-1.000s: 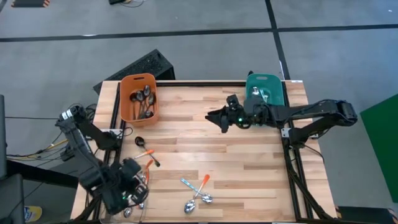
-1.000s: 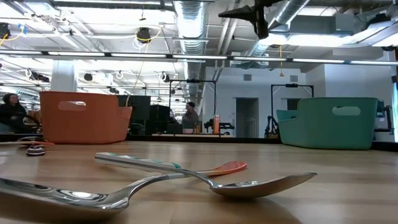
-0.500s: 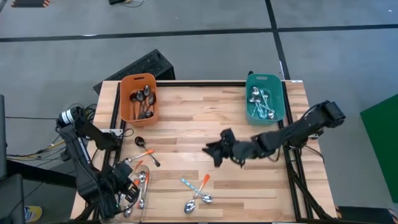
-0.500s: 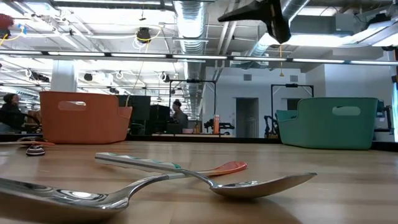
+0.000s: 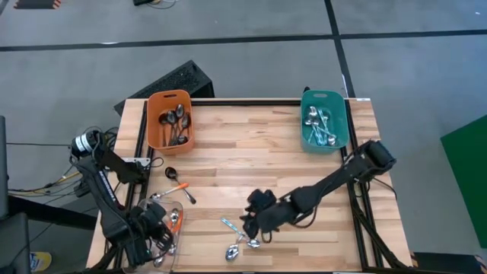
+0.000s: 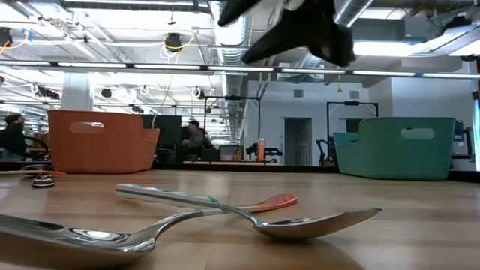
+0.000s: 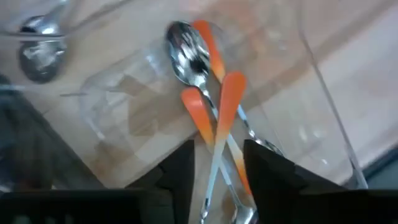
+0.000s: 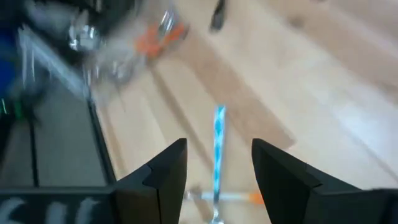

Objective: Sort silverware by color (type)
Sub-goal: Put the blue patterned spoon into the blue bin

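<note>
Hovering low over the front middle of the slatted wooden counter (image 5: 251, 164), the right end effector (image 5: 255, 215) has its dark fingers spread apart with nothing between them. Its wrist view looks down on a blue-handled spoon (image 8: 218, 134) lying slantwise across the boards. Across it lies an orange-handled spoon (image 5: 249, 226), near the front edge.

At the front left corner, the left end effector (image 5: 156, 228) sits above a clear plastic bin (image 5: 176, 242), fingers apart and empty. Its wrist view shows what the overhead cannot: several orange-handled spoons (image 7: 221, 118) with polished bowls overlapping inside the transparent bin.

A dark spoon (image 5: 170, 173) rests near the left edge. The orange bin (image 5: 170, 120) at the back left holds dark spoons; the teal bin (image 5: 324, 120) at the back right holds light-handled ones.

Only the low view shows people seated in the room behind.
</note>
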Action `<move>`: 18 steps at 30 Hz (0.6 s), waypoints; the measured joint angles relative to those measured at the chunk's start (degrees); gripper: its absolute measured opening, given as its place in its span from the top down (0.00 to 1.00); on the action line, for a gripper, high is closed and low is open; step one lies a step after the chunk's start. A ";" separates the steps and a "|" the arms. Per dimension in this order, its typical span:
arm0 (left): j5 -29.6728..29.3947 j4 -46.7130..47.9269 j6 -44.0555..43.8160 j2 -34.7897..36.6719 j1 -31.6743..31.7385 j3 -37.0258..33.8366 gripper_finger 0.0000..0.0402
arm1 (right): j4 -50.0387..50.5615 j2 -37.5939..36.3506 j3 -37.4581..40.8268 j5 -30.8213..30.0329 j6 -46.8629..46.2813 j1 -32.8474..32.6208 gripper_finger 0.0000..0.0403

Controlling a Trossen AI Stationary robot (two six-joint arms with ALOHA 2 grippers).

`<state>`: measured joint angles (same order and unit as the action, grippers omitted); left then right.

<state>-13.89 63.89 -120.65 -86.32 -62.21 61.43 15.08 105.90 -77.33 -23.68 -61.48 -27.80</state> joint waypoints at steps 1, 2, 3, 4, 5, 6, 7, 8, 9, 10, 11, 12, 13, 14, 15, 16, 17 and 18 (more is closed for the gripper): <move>0.21 -0.50 1.57 0.08 0.02 0.17 0.67 | 2.45 1.43 -2.53 1.83 1.75 -0.12 0.50; 0.10 -0.78 3.05 0.16 0.02 0.67 0.65 | 4.85 2.81 -4.72 3.44 3.57 -0.26 0.50; -0.57 -0.80 4.17 0.38 0.02 1.40 0.63 | 7.51 4.21 -6.69 4.76 4.61 -0.40 0.50; -1.69 -0.82 4.80 0.56 0.02 2.37 0.62 | 9.13 5.87 -8.40 5.94 4.65 -0.37 0.50; -3.52 -0.77 5.50 0.66 0.02 3.46 0.61 | 9.36 7.41 -9.94 7.28 4.10 -0.36 0.50; -5.80 -0.62 6.55 0.68 0.01 4.49 0.61 | 9.41 8.90 -11.24 8.59 3.67 -0.33 0.50; -8.40 -0.44 8.11 0.68 0.00 5.65 0.60 | 9.79 10.50 -12.37 10.03 3.51 -0.23 0.50; -11.09 -0.45 9.76 0.68 0.02 6.99 0.60 | 10.19 12.12 -13.68 11.65 3.46 -0.11 0.50; -13.92 -0.49 11.33 0.68 -0.04 8.31 0.60 | 10.17 13.60 -15.05 12.45 3.46 -0.05 0.50; -16.62 -0.56 12.94 0.68 -0.11 9.57 0.60 | 10.77 14.98 -16.18 13.26 3.45 0.03 0.50; -18.98 -0.65 14.16 0.70 -0.13 10.68 0.60 | 11.96 16.15 -17.25 13.55 3.30 0.05 0.50; -21.27 -0.67 15.21 0.70 -0.15 11.64 0.60 | 12.95 17.48 -18.31 13.55 3.04 0.09 0.50; -23.18 -0.63 16.14 0.69 -0.15 12.50 0.60 | 13.55 18.53 -19.47 13.62 2.59 0.24 0.50; -24.83 -0.67 17.02 0.70 -0.15 13.35 0.60 | 14.61 19.34 -20.28 13.91 2.35 0.24 0.50; -26.27 -0.68 18.05 0.71 -0.15 13.98 0.60 | 15.86 20.28 -21.18 14.26 1.99 0.25 0.50; -27.09 -0.69 18.88 0.72 -0.15 14.44 0.60 | 16.55 21.21 -21.86 14.58 1.62 0.49 0.50; -27.39 -0.60 19.71 0.71 -0.15 14.81 0.60 | 16.36 22.00 -22.57 14.89 1.47 0.64 0.51; -27.48 -0.58 20.68 0.70 -0.15 15.11 0.60 | 16.40 22.47 -22.69 15.41 1.64 0.66 0.51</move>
<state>-41.37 63.31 -99.98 -85.62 -62.37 76.54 31.48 128.37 -100.02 -8.28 -59.84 -27.14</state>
